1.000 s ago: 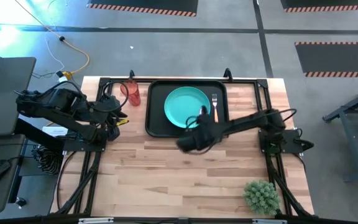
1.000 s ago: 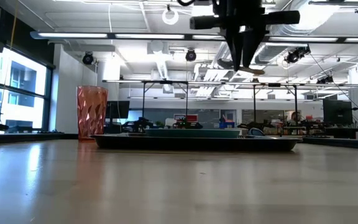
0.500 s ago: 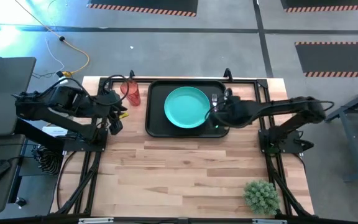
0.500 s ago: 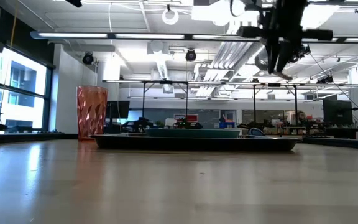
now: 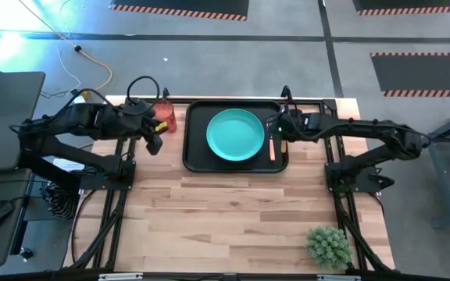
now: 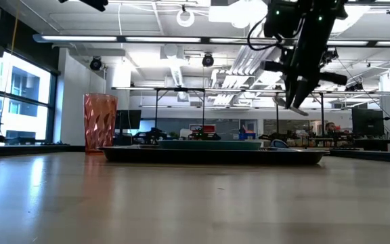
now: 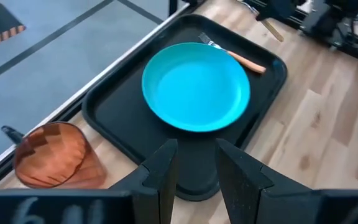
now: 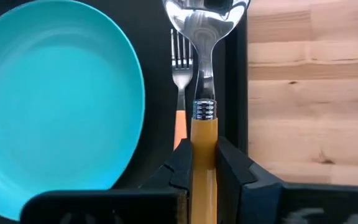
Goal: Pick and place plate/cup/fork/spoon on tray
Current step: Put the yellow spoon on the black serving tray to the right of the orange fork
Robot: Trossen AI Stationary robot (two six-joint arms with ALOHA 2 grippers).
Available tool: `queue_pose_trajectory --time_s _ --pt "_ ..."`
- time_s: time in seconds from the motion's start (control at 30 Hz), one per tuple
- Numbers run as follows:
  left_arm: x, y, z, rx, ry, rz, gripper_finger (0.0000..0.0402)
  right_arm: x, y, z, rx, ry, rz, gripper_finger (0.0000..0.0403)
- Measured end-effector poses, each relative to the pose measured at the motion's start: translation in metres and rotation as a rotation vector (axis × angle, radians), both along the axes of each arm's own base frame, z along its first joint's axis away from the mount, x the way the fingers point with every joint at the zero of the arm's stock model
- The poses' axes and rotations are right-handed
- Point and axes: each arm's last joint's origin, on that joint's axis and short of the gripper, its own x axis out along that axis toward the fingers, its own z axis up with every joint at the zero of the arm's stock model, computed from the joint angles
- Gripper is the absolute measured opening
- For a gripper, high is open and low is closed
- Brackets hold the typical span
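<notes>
Jaws, left gripper (image 5: 154,143): spread, nothing between them, hovering at the left of the high view just below the cup (image 5: 164,115); its fingers (image 7: 161,176) frame the near rim of the tray in the left wrist view. Jaws, right gripper (image 5: 275,127): pinched on the orange handle of the spoon (image 8: 202,93), held raised over the tray's right edge, its bowl hanging above the tray in the low view (image 6: 295,108). Cup: translucent red, upright on the wooden table (image 5: 233,211) just outside the tray's upper-left corner, apart from the rim. Tray (image 5: 194,156): black, rounded corners, low raised rim, upper centre of the high view, set against the table's far edge. Plate (image 5: 235,134): teal, lying flat in the tray's middle, a bare black strip to either side. Fork (image 5: 272,147): on the narrow strip between plate and right rim, tines toward the far edge, just left of the held spoon. Open room: most of the lower half of the table is bare wood. Other items: green plant (image 5: 328,245) at lower right, well apart from the tray. Writing: a blurred mark on the left wrist housing, unreadable.
</notes>
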Motion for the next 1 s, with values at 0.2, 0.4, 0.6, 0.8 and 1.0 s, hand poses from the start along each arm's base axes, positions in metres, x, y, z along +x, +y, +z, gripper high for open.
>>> queue_pose_trajectory --time_s 0.2,0.4,0.6,0.8,1.0 --pt "0.008 0.009 -0.003 0.003 0.019 0.062 0.0099 -0.009 -0.023 -0.002 0.033 0.0 -0.017 0.0021" --pt "0.025 0.022 -0.007 0.013 0.018 0.119 0.0099 -0.011 -0.037 -0.007 0.052 0.025 -0.009 0.0021" --pt "0.045 0.036 -0.01 0.053 0.011 0.137 0.0099 -0.003 -0.044 -0.021 0.093 0.039 0.018 0.0021" --pt "0.056 0.047 -0.018 0.046 0.046 0.179 0.0099 0.004 -0.048 -0.037 0.135 0.097 0.044 0.0021" --pt "0.058 0.058 -0.022 0.051 0.073 0.209 0.0099 0.01 -0.05 -0.049 0.171 0.105 0.015 0.0021"
